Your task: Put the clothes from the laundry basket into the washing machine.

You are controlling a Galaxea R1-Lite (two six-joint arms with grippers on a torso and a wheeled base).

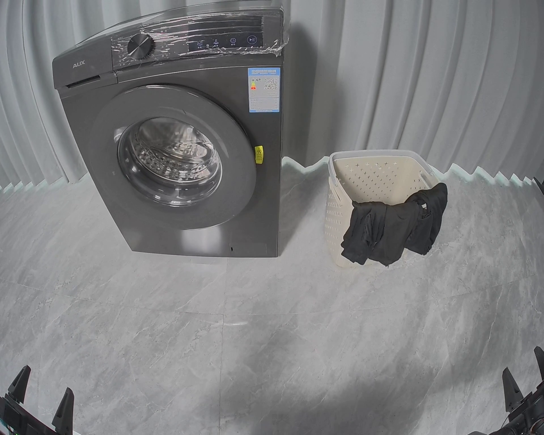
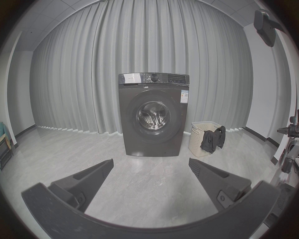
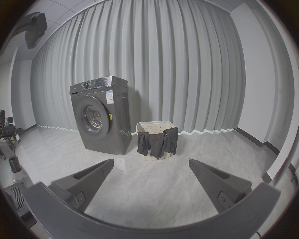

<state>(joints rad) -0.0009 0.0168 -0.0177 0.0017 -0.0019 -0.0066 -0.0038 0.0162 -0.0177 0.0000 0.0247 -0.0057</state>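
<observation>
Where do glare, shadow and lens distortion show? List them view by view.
Head view: glare streaks on the plastic film over the top of the washing machine; the machine shadows the curtain beside it. Left wrist view: fisheye bows the curtain folds, dark vignette at the corners. Right wrist view: same bowing and vignette; the laundry basket is sharp.

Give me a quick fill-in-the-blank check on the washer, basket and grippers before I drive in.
The washing machine door is ____.
Seen from the robot, the laundry basket stands on the machine's ____ side.
The clothes draped over its rim are ____.
The left gripper and right gripper are both ____.
Missing words: closed; right; black; open.
</observation>
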